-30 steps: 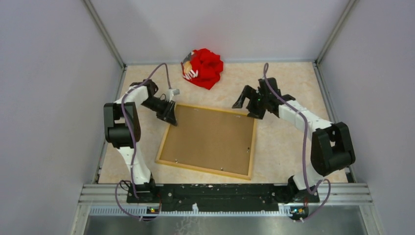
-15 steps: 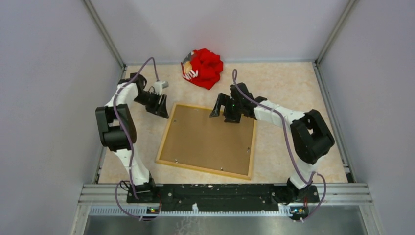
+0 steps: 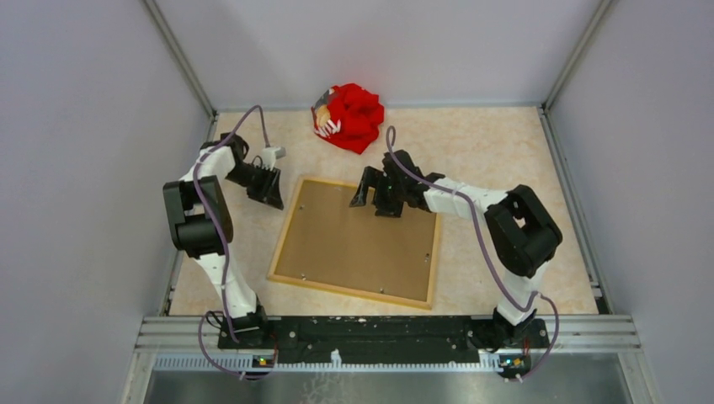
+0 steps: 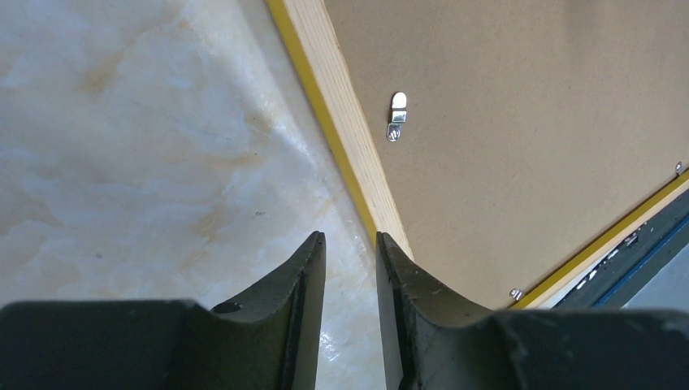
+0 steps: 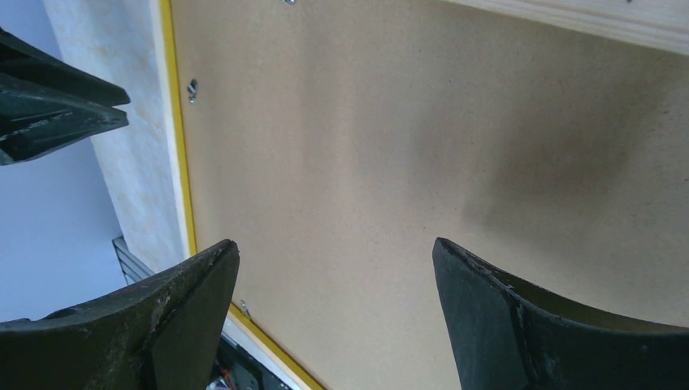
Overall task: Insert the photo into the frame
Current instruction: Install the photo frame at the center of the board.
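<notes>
The frame (image 3: 285, 229) lies face down in the middle of the table, its light wood rim (image 4: 349, 138) edged with yellow. A brown backing board (image 3: 362, 240) fills it, with small metal clips (image 4: 397, 114) along the rim. The photo is hidden. My left gripper (image 3: 269, 192) hovers over bare table just outside the frame's far left corner. In the left wrist view its jaws (image 4: 351, 237) stand a narrow gap apart with nothing between them. My right gripper (image 3: 372, 200) hangs wide open (image 5: 335, 248) over the far part of the backing board (image 5: 366, 122), holding nothing.
A crumpled red cloth object (image 3: 352, 116) lies at the back of the table, beyond the frame. Grey walls close in the left, right and far sides. The arms' base rail (image 3: 379, 330) runs along the near edge.
My right gripper has swung left from near the frame's far right corner to over the backing board. The left gripper has drawn back left, off the frame's corner.
</notes>
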Motion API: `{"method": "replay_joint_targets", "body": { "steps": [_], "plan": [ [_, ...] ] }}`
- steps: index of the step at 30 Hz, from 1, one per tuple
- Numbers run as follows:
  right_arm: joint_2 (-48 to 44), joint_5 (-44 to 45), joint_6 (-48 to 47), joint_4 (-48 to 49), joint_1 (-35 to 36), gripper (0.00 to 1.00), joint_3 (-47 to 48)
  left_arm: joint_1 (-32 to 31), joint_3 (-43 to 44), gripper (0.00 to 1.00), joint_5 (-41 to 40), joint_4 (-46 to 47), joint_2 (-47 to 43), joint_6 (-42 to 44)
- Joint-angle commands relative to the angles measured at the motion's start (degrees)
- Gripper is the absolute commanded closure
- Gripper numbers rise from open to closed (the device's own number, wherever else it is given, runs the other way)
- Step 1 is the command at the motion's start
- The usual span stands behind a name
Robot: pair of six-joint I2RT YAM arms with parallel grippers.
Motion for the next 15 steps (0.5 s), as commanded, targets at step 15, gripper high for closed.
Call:
{"method": "replay_joint_targets", "body": {
  "steps": [15],
  "plan": [
    [4.6, 0.08, 2.81, 4.08, 3.88, 0.1, 5.29, 0.04, 0.62, 0.75, 0.45, -5.35, 3.52, 5.66]
  ]
}}
